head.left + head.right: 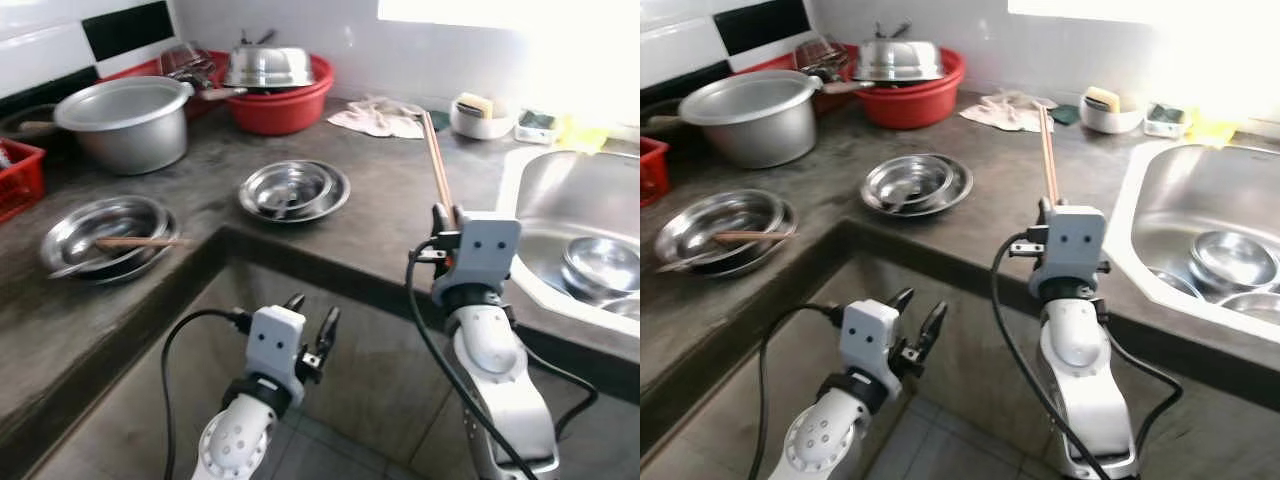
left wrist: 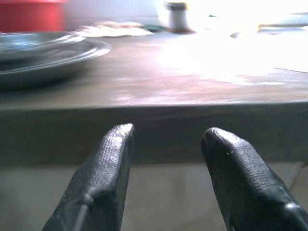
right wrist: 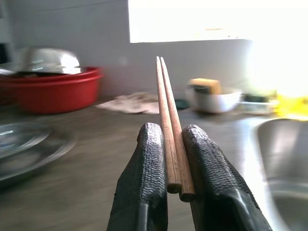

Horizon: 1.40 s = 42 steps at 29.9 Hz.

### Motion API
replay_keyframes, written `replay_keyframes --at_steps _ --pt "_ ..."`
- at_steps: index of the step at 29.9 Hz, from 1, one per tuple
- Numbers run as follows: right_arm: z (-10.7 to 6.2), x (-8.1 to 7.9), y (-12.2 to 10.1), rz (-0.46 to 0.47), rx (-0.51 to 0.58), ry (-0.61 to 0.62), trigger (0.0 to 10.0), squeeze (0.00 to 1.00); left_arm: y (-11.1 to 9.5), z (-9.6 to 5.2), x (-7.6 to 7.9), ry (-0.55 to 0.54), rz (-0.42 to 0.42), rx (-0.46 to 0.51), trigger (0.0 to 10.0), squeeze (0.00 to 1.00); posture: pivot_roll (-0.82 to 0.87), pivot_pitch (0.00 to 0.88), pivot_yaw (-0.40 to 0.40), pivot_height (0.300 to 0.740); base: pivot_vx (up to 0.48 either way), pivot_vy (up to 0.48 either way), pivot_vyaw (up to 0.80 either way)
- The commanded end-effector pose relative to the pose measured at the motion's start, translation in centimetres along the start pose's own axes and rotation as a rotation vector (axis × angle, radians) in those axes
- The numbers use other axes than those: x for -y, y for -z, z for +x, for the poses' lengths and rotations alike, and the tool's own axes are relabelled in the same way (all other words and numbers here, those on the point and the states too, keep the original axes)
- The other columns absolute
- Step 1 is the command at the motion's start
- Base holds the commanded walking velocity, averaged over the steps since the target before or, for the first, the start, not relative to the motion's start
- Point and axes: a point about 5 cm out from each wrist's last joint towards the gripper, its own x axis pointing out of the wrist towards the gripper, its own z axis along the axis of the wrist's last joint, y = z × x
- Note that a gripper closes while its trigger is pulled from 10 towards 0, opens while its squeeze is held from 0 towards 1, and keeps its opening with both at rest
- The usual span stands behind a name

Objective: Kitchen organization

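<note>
While the dark stone counter (image 1: 400,200) ran in an L around the robot, several things were seen spread on it: a nested pair of steel plates (image 1: 294,190) near the inner corner, a steel dish (image 1: 105,232) with a single wooden stick lying across it further to the left, a large aluminium pot (image 1: 130,120), and a red basin (image 1: 285,100) topped by an upturned steel bowl. A crumpled cloth (image 1: 380,117) and a white bowl holding a sponge (image 1: 480,115) were set by the wall, and steel bowls (image 1: 600,265) lay in the sink (image 1: 560,190) on the right. The window glare washed out the far right, and a red crate (image 1: 20,175) was cut off at the left edge. A pair of wooden chopsticks (image 3: 168,125) was pinched near its lower ends between the closed fingers of the right gripper (image 3: 174,159), raised above the counter edge and pointing up and away. The left gripper (image 2: 166,144) was held with its fingers apart, gripping nothing, below the counter's front edge.
</note>
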Motion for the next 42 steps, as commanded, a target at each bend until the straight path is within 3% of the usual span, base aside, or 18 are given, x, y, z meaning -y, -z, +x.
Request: replay_keyframes --at_steps 1,9,16,17,18,19,34,42 --pt "-0.1 0.8 -0.1 -0.012 -0.005 0.031 0.0 0.00 0.0 0.1 0.4 0.014 -0.016 -0.007 10.0 0.00 0.09 0.063 0.021 0.740 0.000 0.000 -0.79" --pt "0.1 0.7 -0.2 -0.014 -0.006 0.027 0.0 0.00 -0.2 0.1 0.6 0.038 0.000 0.008 10.0 0.00 0.09 0.075 0.019 0.740 0.000 -0.098 -0.79" --pt "0.5 0.5 -0.4 -0.026 -0.006 0.017 0.0 0.00 0.0 0.3 0.2 -0.004 -0.022 -0.012 10.0 0.00 0.09 0.076 0.017 0.740 0.000 -0.181 -0.68" --pt "0.6 0.5 -0.3 -0.030 -0.012 0.011 1.5 0.00 0.0 0.3 0.2 0.001 -0.008 -0.014 10.0 0.00 0.09 0.077 0.014 0.740 0.000 0.000 0.00" --pt "0.7 0.4 -0.3 -0.032 -0.016 0.006 1.5 0.00 0.0 0.3 0.3 0.006 0.004 -0.016 10.0 0.00 0.09 0.077 0.014 0.740 0.000 0.000 0.00" --pt "0.8 0.4 -0.3 -0.036 -0.019 0.002 10.0 0.00 -0.1 0.2 0.3 0.006 -0.006 -0.009 10.0 0.00 0.09 0.077 0.014 0.740 0.000 0.000 0.00" --pt "3.5 1.1 -1.2 -0.045 -0.052 -0.106 10.0 0.00 -0.3 0.2 0.4 0.008 -0.009 0.006 10.0 0.00 0.09 0.084 0.008 0.740 0.338 -0.332 0.00" --pt "4.8 1.3 -1.7 -0.086 -0.058 -0.214 10.0 0.00 -0.3 0.3 -0.3 -0.051 -0.012 0.010 10.0 0.00 0.09 0.088 0.000 0.740 0.285 0.000 0.00"
